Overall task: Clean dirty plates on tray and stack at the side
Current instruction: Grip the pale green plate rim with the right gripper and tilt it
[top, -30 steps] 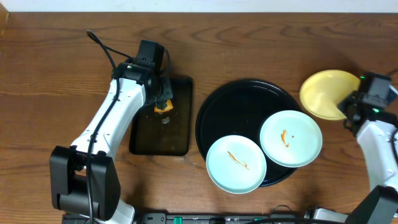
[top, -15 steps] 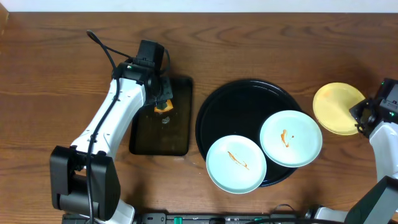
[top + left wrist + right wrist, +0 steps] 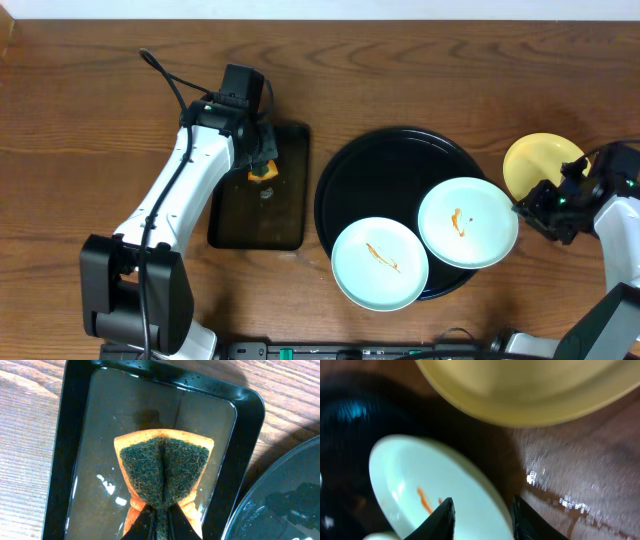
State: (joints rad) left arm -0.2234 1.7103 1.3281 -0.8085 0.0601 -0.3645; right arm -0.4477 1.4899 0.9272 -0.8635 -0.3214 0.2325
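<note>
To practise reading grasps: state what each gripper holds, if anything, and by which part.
Left gripper pinches the sponge at the middle of one edge, creasing it. Right gripper holds nothing; its fingers stand apart near the smeared plate rim.

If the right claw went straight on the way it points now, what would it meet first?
Most likely the rim of the smeared mint plate nearest it: in the wrist view that rim lies between the fingers of the open right claw. Blur leaves depth uncertain.

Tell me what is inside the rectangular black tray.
An orange sponge with a dark scouring face, pinched by the left gripper. The floor of the rectangular tray beneath it is hidden.
</note>
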